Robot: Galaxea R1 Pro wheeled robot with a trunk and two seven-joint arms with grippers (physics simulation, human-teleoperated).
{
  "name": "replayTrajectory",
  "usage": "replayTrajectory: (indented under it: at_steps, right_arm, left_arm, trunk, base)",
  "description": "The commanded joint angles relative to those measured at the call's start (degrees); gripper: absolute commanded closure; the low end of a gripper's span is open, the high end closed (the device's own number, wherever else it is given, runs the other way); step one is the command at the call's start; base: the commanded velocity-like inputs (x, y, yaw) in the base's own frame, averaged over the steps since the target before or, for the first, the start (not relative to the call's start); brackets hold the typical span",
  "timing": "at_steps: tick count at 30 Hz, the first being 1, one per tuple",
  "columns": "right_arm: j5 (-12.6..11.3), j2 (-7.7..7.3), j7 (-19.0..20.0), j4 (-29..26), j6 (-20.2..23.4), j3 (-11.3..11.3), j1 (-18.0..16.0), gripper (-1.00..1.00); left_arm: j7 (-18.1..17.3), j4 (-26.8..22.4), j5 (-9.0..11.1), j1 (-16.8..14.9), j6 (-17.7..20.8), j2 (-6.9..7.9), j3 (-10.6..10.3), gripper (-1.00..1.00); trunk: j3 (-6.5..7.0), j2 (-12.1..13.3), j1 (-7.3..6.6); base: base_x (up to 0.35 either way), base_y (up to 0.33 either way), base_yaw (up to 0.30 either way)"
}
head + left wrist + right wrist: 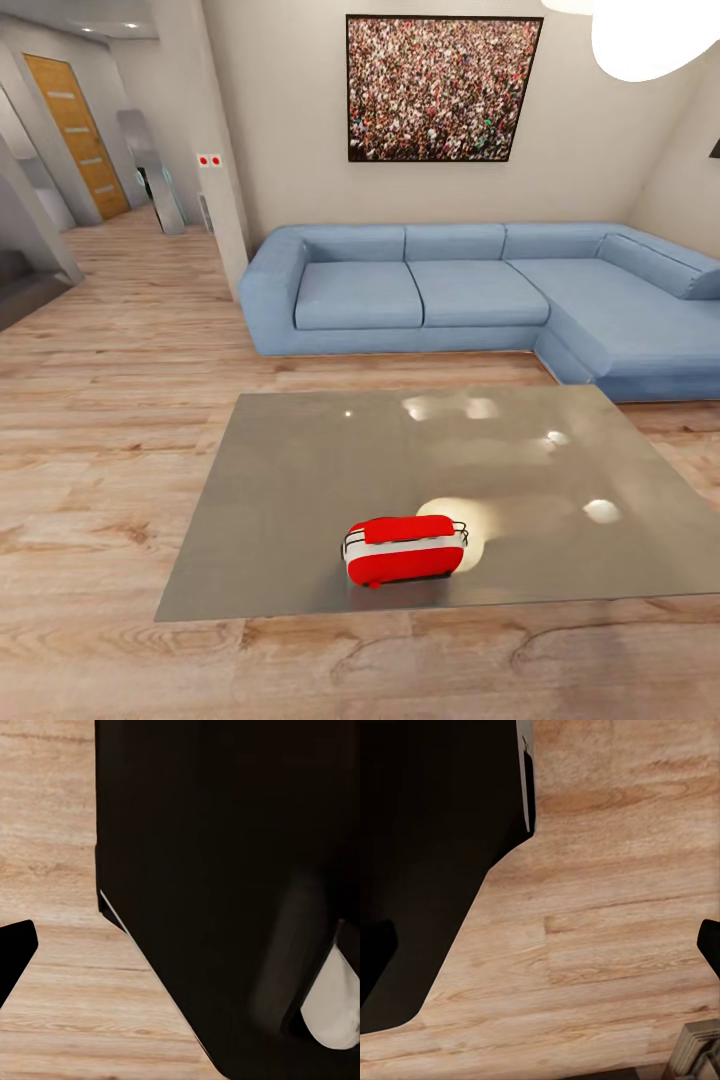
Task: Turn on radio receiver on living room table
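Red and white, the radio [405,549] lies near the table's [300,470] front edge, ahead of us. We judge the approach nearly done; reaching and switching it on remain. Bare wood floor [130,420] gives room on the left; the sofa [480,290] closes the far side. Our fingers are open and empty.

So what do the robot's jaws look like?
Plain black and chunky. The left fingertip looks like a flat black wedge with a slanted end, and the right fingertip is the same matte black. I can't see any cables, stickers or markings on them.
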Motion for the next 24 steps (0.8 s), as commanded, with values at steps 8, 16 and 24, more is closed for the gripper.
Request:
replayTrajectory:
  at_steps: [8, 16, 24]
  right_arm:
    - [0.0, 0.00, 0.0, 0.0, 0.2, -0.1, 0.0, -1.00]
    - [0.0, 0.00, 0.0, 0.0, 0.1, -0.1, 0.0, -1.00]
    - [-0.7, 0.67, -0.6, 0.5, -0.6, -0.7, 0.7, -1.00]
  left_arm:
    - [0.0, 0.0, 0.0, 0.0, 0.0, -0.18, -0.1, -1.00]
    - [-0.4, 0.0, 0.0, 0.0, 0.0, -0.41, -0.1, -1.00]
    - [-0.7, 0.8, 0.2, 0.7, -0.6, -0.36, 0.5, -1.00]
  trunk:
    - [0.00, 0.0, 0.00]
    - [0.00, 0.0, 0.00]
    - [0.00, 0.0, 0.00]
  base:
    - [0.000, 0.000, 0.000]
    - [0.000, 0.000, 0.000]
    - [0.000, 0.000, 0.000]
